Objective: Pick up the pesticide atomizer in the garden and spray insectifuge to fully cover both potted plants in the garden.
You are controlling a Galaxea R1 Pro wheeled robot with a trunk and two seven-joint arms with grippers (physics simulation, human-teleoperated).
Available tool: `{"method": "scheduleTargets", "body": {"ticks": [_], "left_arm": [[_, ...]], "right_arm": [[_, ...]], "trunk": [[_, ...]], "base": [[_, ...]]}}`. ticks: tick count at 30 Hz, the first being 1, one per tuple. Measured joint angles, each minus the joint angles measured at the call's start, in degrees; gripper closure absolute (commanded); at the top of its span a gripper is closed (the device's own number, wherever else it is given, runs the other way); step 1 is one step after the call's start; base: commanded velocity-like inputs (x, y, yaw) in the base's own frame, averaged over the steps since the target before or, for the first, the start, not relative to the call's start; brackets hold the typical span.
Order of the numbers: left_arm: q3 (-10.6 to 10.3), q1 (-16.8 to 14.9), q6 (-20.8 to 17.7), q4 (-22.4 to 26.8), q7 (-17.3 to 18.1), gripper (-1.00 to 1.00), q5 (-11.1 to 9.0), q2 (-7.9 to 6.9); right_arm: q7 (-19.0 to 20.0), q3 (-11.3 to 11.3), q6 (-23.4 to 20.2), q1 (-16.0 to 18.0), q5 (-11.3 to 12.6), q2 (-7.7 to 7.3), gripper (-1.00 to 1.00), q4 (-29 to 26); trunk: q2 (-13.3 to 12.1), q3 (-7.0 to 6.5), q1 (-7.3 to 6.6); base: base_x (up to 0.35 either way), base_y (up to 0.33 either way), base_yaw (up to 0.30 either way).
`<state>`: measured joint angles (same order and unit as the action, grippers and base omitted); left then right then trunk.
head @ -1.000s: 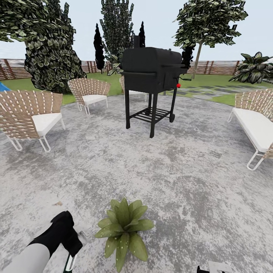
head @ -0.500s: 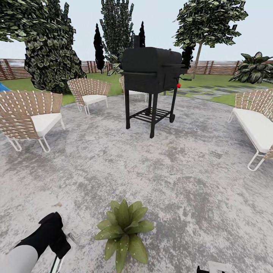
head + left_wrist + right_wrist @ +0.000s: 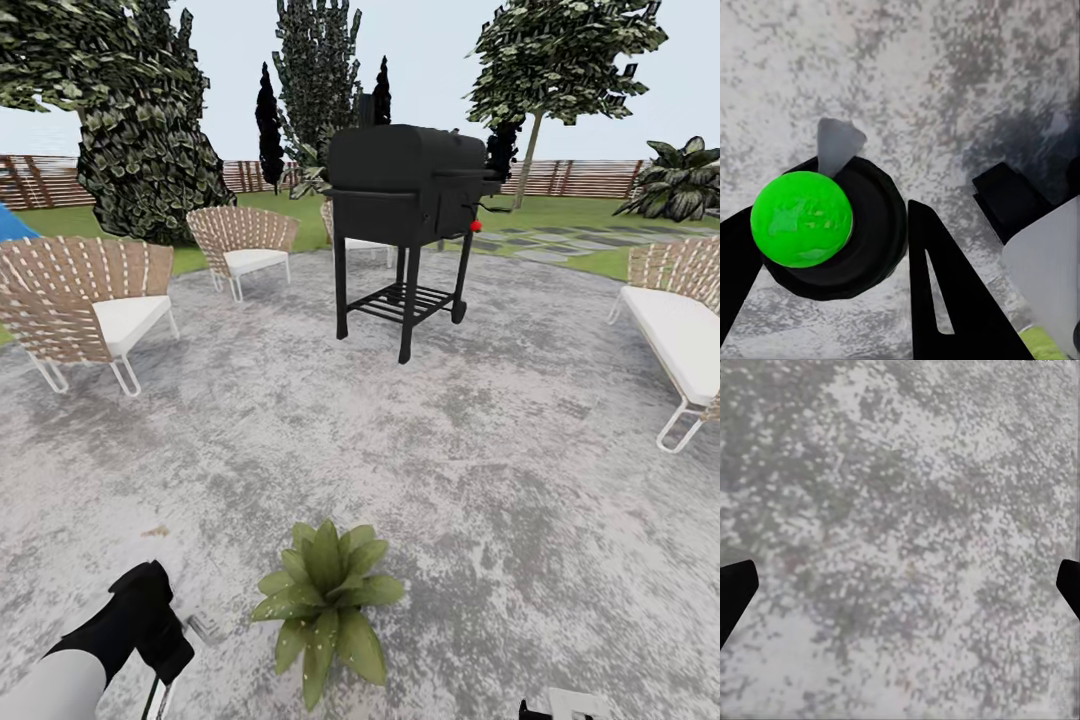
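Note:
One potted plant (image 3: pixel 325 598), a low rosette of pointed green leaves, stands on the grey mottled patio (image 3: pixel 480 470) of the garden, close in front of me. My left gripper (image 3: pixel 150 640) hangs just left of it, at about leaf height. In the left wrist view, the left gripper (image 3: pixel 832 247) is shut on the pesticide atomizer (image 3: pixel 802 217), a black round body with a bright green cap. Its pale grey nozzle (image 3: pixel 200 628) points toward the plant. My right gripper (image 3: pixel 900 585) is open over bare patio, with dark fingertips (image 3: pixel 735 589) at the frame edges.
A black barbecue grill (image 3: pixel 405 190) stands mid-patio ahead. Wicker chairs (image 3: pixel 85 300) (image 3: pixel 240 245) sit at the left, and a wicker bench (image 3: pixel 680 330) is at the right. Lawn, stepping stones (image 3: pixel 560 240), dark trees and a wooden fence (image 3: pixel 590 178) lie beyond.
My left arm with the atomizer has drawn back leftward and lower, away from the plant. The camera has shifted slightly, nudging the whole scene rightward.

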<state>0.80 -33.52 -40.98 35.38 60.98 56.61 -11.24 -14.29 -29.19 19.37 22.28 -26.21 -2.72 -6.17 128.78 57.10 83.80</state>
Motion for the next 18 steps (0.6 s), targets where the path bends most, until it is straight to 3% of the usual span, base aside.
{"method": "scheduleTargets", "body": {"ticks": [4, 11, 14, 18], "left_arm": [[0.1, 0.0, 0.0, 0.0, 0.2, 1.00, 0.1, -0.03], [-0.3, -0.5, -0.5, 0.1, 0.6, 1.00, 0.1, 0.01], [-0.6, -0.9, -0.5, 0.3, 6.3, 1.00, 0.8, 0.11], [-1.0, -2.2, -0.4, 0.4, 8.9, 1.00, 1.3, -0.13]], "right_arm": [[0.0, 0.0, 0.0, 0.0, 0.0, 0.00, -1.00, 0.0], [0.0, 0.0, 0.0, 0.0, 0.0, 0.01, -1.00, 0.0], [0.0, 0.0, -0.1, 0.0, 0.0, 0.02, -1.00, 0.0], [0.0, 0.0, -0.1, 0.0, 0.0, 0.01, -1.00, 0.0]], "trunk": [[0.0, 0.00, -0.01], [0.0, 0.00, -0.02], [0.0, 0.00, -0.02], [0.0, 0.00, -0.02]], "base": [[-0.164, -0.194, 0.271], [-0.012, -0.025, 0.277], [0.000, -0.001, 0.277], [0.000, 0.000, 0.277]]}}
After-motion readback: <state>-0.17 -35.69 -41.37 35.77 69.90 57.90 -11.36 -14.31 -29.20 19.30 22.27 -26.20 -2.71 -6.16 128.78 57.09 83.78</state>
